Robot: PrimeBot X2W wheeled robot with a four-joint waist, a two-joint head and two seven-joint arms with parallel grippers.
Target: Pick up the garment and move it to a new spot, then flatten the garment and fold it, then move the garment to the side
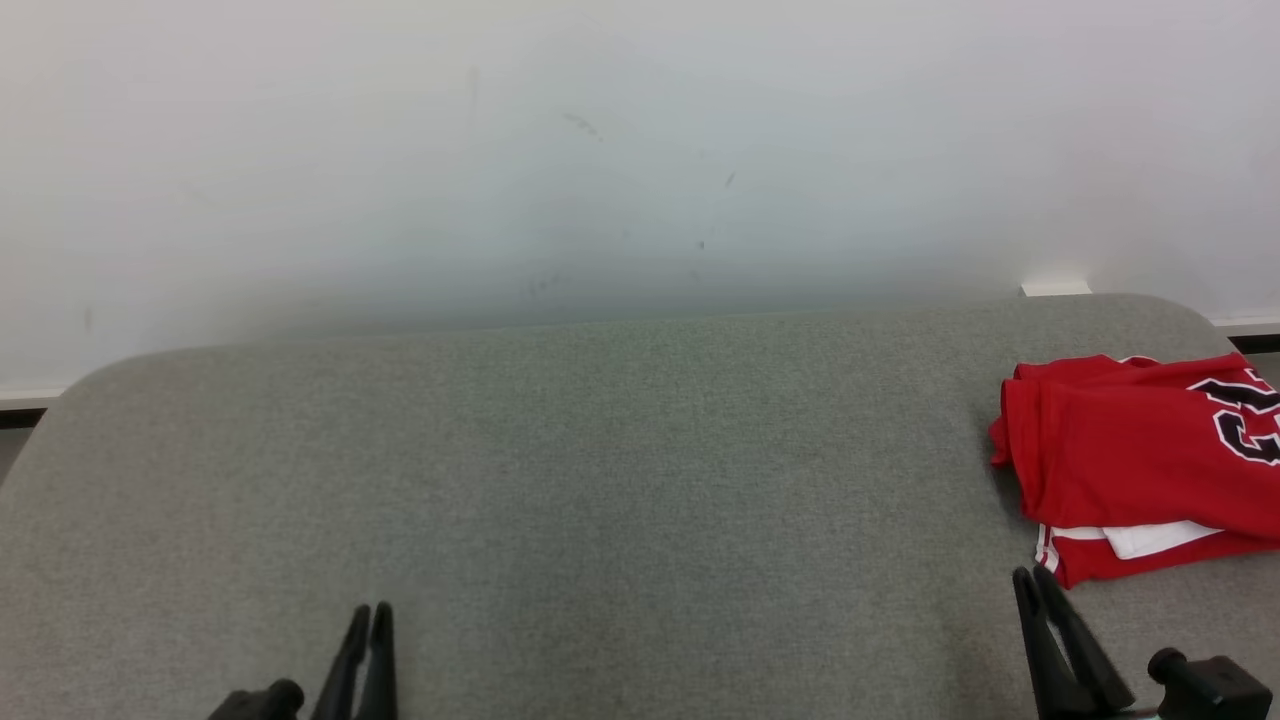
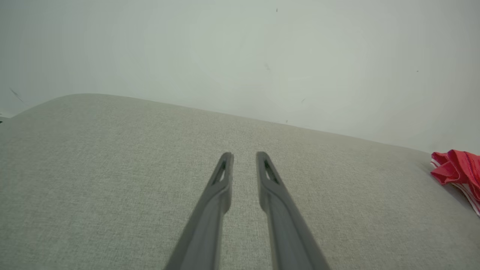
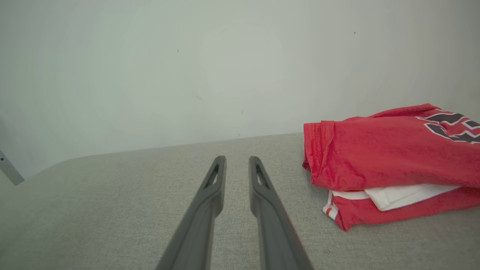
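Observation:
The garment [image 1: 1130, 450] is a red jersey with dark, white-edged lettering and white trim. It lies folded in a stack at the right side of the grey cloth-covered table [image 1: 600, 450]. My right gripper [image 1: 1031, 572] sits just in front of its near left corner, apart from it. In the right wrist view the garment [image 3: 375, 153] lies to the right of my right gripper [image 3: 237, 158], whose fingers stand a narrow gap apart with nothing between them. My left gripper [image 1: 371, 607] is at the lower left, far from the garment [image 2: 455, 168]. Its own view shows the left gripper [image 2: 244, 153] narrowly open and empty.
A pale wall [image 1: 640, 150] rises right behind the table's far edge. The table's back corners are rounded. Bare grey cloth stretches from the left edge across the middle to the garment.

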